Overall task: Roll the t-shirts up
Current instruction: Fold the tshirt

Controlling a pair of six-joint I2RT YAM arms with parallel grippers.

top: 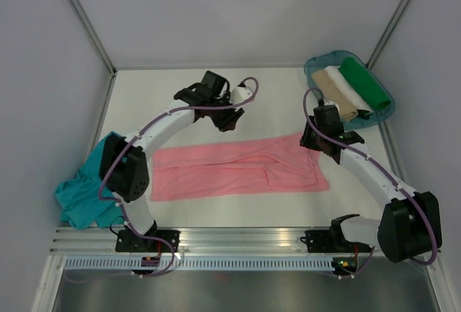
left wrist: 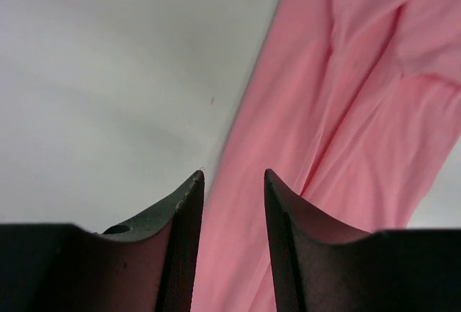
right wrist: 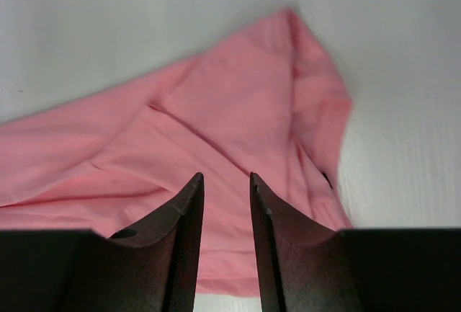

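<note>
A salmon-pink t-shirt [top: 238,169] lies flat on the white table [top: 158,99], folded into a long strip running left to right. My left gripper [top: 229,119] hovers over the strip's far edge near the middle. In the left wrist view it [left wrist: 234,174] is open and empty, with the pink cloth [left wrist: 346,110] below. My right gripper [top: 318,145] hangs above the strip's right end. In the right wrist view it [right wrist: 226,175] is open, holds nothing, and has the pink t-shirt [right wrist: 216,110] beneath. A teal-blue t-shirt [top: 81,191] sits crumpled at the table's left edge.
A blue-green tray [top: 315,63] at the back right corner holds a rolled cream cloth [top: 340,90] and a rolled green cloth [top: 364,83]. Grey walls close in the table on three sides. An aluminium rail [top: 238,238] runs along the near edge by the arm bases.
</note>
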